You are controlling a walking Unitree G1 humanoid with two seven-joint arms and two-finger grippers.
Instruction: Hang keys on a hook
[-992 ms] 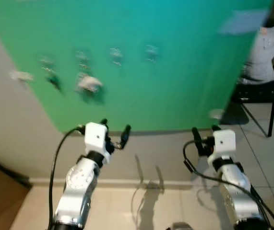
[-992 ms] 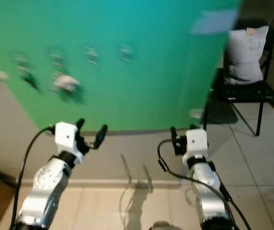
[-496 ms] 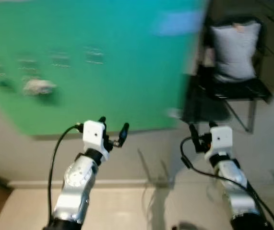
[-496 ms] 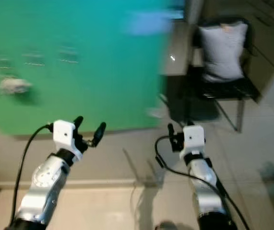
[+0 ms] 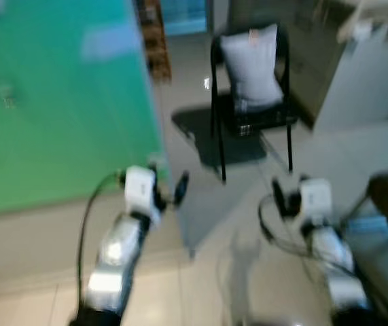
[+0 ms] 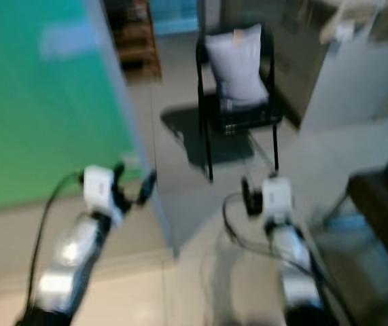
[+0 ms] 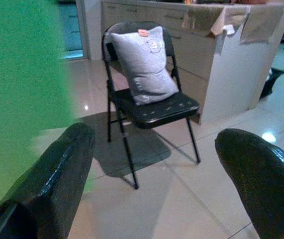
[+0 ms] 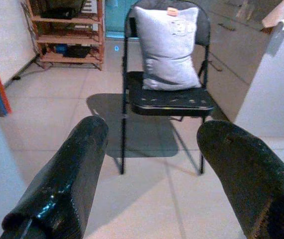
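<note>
The robot faces a black folding chair (image 5: 251, 115) carrying a grey pillow (image 8: 166, 44), with the green board (image 5: 51, 102) off to its left. Left gripper (image 5: 168, 192) and right gripper (image 5: 287, 197) are held forward, jaws wide and empty. No keys are visible; I judge it is searching.

Both silver arms reach forward from the lower frame, the left gripper (image 5: 168, 193) at centre-left and the right gripper (image 5: 287, 195) at centre-right, fingers spread and empty.
</note>
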